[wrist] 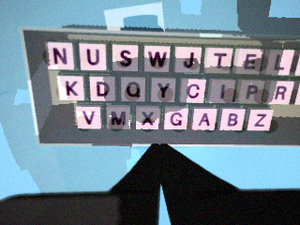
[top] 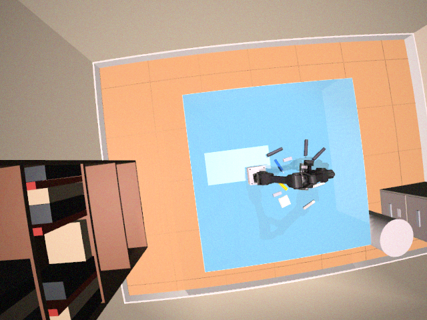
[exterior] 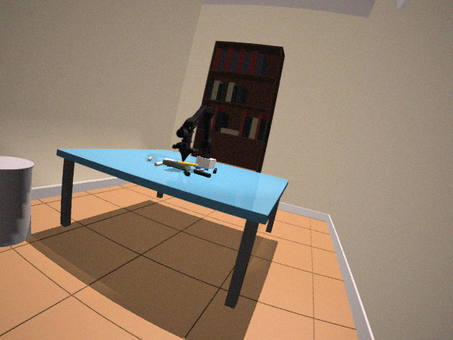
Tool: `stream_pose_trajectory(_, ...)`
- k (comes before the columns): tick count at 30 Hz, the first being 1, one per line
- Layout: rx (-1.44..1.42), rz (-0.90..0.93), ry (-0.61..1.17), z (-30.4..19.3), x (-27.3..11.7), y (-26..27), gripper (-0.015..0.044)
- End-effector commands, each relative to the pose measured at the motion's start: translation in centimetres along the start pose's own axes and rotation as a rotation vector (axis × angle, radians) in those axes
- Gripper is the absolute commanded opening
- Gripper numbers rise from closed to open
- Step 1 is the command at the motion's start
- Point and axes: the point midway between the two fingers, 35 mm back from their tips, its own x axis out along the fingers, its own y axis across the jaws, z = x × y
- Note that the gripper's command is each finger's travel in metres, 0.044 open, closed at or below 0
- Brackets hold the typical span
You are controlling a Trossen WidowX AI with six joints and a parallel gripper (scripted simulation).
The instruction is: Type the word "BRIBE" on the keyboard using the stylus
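The grey keyboard point(exterior: 173, 165) point(wrist: 56, 133) lies under the arm, with its top row starting N U S W J T E and its bottom row reading V M X G A B Z. My gripper point(exterior: 184, 159) point(wrist: 158, 152) is shut and empty. In the wrist view its fingertips meet at the keyboard's near edge, below the X and G keys. A blue pen-like stick point(top: 278, 165) and a yellow stick point(top: 283, 187) point(exterior: 187, 163) lie on the desk beside the arm, away from the fingers. Which one is the stylus I cannot tell. The arm hides most of the keyboard in the top view.
Several dark cylinders point(top: 275, 151) point(top: 305, 147) point(exterior: 202, 173) lie around the keyboard. Pale blocks point(top: 287, 159) point(top: 277, 194) point(top: 309, 204) and a white square point(top: 284, 201) also lie on the blue desk point(top: 234, 241). The arm's white base point(top: 251, 169) stands beside a large pale rectangle point(top: 224, 167).
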Motion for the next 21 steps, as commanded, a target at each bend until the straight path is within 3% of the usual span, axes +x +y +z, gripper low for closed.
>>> stream_pose_trajectory(1,0.017,0.000,0.001,-0.1,0.0,1.0,0.0000)
stream_pose_trajectory(10,0.017,0.000,0.001,-0.1,-0.2,1.0,0.0000)
stream_pose_trajectory(15,0.017,0.000,0.001,0.0,-5.8,1.0,0.0000)
stream_pose_trajectory(21,0.011,0.003,-0.009,0.2,-5.3,1.1,0.0000)
